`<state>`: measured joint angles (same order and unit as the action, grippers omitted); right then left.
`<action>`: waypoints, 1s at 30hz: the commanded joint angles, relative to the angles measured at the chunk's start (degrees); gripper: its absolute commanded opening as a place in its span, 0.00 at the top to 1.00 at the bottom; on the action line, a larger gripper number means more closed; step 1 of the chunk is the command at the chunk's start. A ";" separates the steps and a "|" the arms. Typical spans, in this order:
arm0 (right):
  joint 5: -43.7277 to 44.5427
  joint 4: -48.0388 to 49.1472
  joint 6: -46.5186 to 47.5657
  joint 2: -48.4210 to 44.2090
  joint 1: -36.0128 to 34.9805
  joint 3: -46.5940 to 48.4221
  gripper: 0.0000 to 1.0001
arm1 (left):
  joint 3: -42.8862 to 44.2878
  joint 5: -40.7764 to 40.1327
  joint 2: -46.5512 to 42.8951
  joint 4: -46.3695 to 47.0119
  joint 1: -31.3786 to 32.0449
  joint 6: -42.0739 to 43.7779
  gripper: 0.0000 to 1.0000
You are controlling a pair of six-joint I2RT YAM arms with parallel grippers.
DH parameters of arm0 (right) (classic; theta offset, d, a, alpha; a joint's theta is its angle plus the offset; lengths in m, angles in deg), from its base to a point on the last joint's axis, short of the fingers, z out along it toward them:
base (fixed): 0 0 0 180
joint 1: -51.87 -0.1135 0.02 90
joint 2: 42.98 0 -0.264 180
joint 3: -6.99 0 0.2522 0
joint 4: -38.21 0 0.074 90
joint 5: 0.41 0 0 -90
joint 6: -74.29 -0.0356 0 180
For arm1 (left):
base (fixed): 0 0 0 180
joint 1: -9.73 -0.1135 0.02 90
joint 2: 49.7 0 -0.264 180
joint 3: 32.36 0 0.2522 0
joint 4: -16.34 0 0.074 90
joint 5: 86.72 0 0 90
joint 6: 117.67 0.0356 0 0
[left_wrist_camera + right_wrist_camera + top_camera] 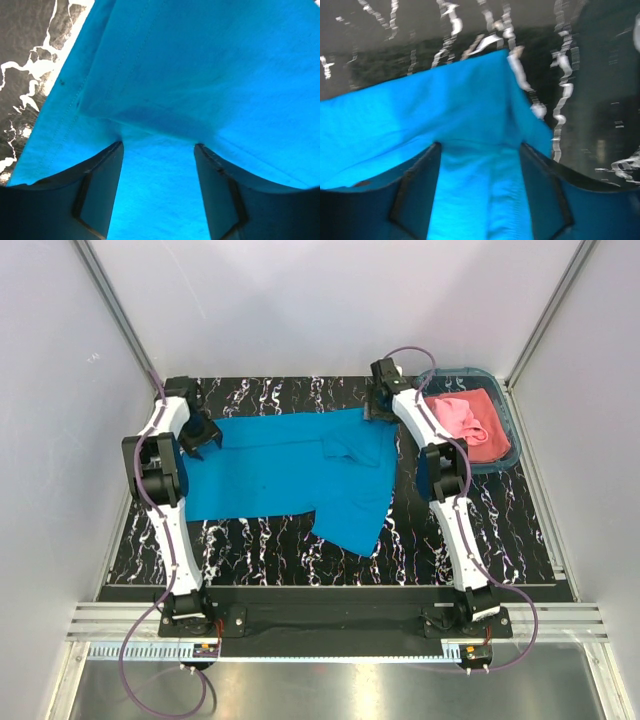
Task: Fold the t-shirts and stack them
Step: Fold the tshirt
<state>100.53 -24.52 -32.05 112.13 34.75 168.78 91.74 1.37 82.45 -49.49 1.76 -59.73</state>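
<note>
Black marbled table (480, 530): a teal basket (512, 435) at far right holds the pink t-shirt (465, 420). Both arms reach to the far corners of the spread blue t-shirt (290, 465), with the left gripper (157, 147) and right gripper (480, 145) parted over cloth.

- Black mat (520, 530) with white marble veining, laid flat as the work surface; also seen close up in the left wrist view (30, 50) and the right wrist view (470, 30).
- Teal plastic basket (517, 435), set on the far right corner of the mat.
- Plain white walls (330, 300) behind the mat and on both sides of it.
- Slanted aluminium post (112, 300) rising from the mat's far left corner.
- Black base plate (330, 618) along the mat's near edge.
- Shiny metal sheet (330, 690) just nearer than that plate.
</note>
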 commanded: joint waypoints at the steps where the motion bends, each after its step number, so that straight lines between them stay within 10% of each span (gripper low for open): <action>1: 1.63 -1.38 3.33 -4.19 0.69 4.29 0.25 | -6.50 0.34 -10.73 3.55 -0.29 -0.47 0.29; 7: -0.39 -12.52 -2.54 -19.56 0.34 -0.79 0.16 | -17.34 -6.60 -28.07 2.95 -0.21 2.34 0.20; 12: -6.54 -14.84 -4.05 -38.36 -5.89 -26.43 0.16 | -32.97 -9.25 -44.33 -1.26 -0.38 2.79 0.22; 23: -18.04 3.70 -23.55 -78.44 -21.98 -87.76 0.46 | -55.67 -4.59 -73.00 -5.23 -2.49 0.33 0.30; 30: -21.83 13.62 -30.50 -83.04 -22.86 -104.51 0.38 | -58.23 -2.57 -77.31 -7.07 -2.76 -2.13 0.33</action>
<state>81.89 -19.91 -56.97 30.98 12.37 67.42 34.02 -2.72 6.11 -56.53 -0.73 -60.25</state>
